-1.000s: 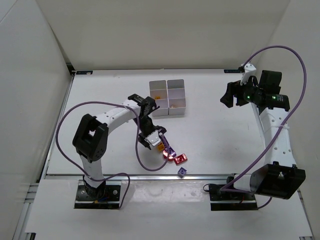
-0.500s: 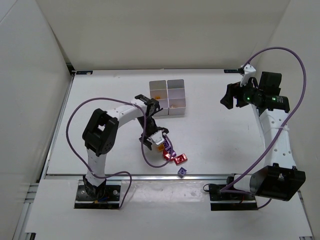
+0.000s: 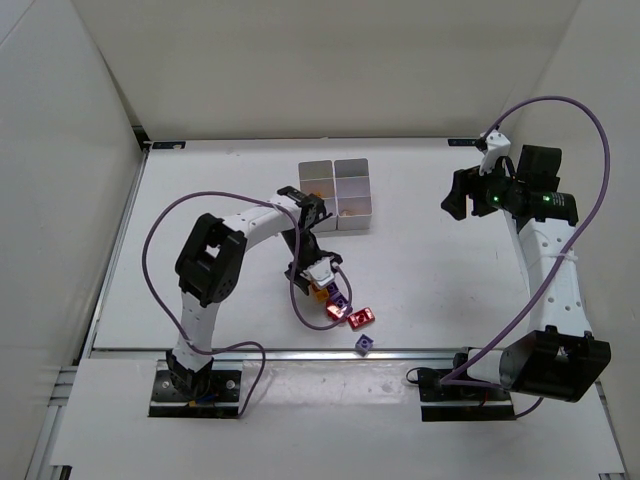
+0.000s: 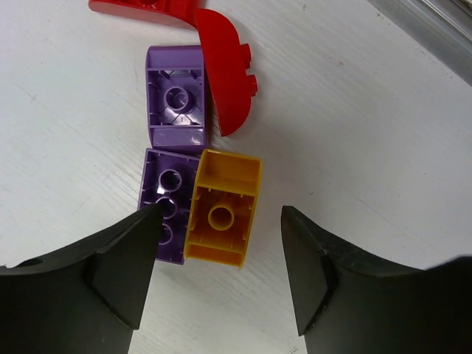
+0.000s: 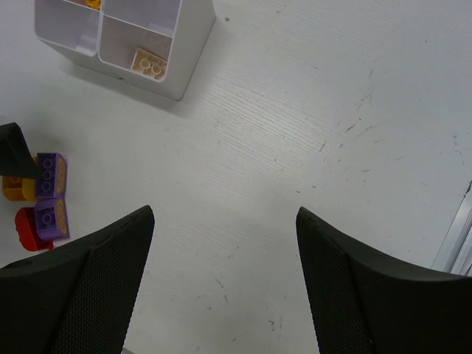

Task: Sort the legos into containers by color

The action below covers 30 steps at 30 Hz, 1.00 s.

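White table (image 3: 200,200) is sitting inside plain white walls (image 3: 300,70). Bins (image 3: 352,195) are standing as one white block at the far middle of the table. A tan brick (image 5: 150,64) is lying in one cell and an orange piece (image 5: 92,3) in another.

Left hand (image 4: 221,214) is hanging low over the loose bricks at the front middle of the table. Its fingers are spread and gripping nothing. Orange brick (image 4: 221,210) is lying hollow side up between the two fingers. Purple brick (image 4: 166,210) is touching the orange brick's left side, and the left finger is partly covering it in the wrist view. Second purple brick (image 4: 177,96) is lying hollow side up just beyond, touching a curved red brick (image 4: 225,74).

In the top view, another red brick (image 3: 361,317) is lying just right of this cluster. A lone purple brick (image 3: 364,344) is sitting apart, nearer the front edge.

Right hand (image 5: 223,214) is hovering high over the right side of the table, well apart from the bricks. Its fingers are spread and empty. Its camera is looking down on bare table, with the bins at upper left and the brick cluster at far left.
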Each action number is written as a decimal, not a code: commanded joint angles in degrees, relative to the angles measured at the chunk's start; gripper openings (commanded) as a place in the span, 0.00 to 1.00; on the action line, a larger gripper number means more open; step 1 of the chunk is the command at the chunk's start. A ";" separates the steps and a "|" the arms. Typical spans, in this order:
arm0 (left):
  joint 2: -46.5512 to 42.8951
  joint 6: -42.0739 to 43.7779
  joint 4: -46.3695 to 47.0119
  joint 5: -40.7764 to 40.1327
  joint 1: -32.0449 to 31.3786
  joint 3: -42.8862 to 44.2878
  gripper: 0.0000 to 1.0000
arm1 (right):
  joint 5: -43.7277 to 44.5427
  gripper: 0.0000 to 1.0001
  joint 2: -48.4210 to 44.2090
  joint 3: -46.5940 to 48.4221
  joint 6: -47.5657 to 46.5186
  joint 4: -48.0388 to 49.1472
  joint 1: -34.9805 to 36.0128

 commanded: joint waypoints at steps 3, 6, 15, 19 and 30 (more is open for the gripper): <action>-0.44 23.15 -5.14 0.29 -0.74 0.47 0.71 | -0.45 0.81 -0.40 0.24 -0.61 0.43 -0.86; -0.79 22.80 -5.05 0.38 -0.74 -0.41 0.60 | -0.71 0.81 -0.22 0.15 -0.26 0.61 -0.95; -6.67 21.92 6.10 -1.39 -0.65 -11.57 0.40 | -0.80 0.81 0.13 0.59 0.00 0.43 -1.13; -8.43 17.72 6.46 0.20 -0.30 -11.58 0.36 | -1.33 0.81 0.31 0.68 0.26 0.78 -1.13; -17.40 -15.33 4.54 3.10 5.15 7.04 0.32 | -6.86 0.81 1.45 -0.38 5.18 3.42 -1.13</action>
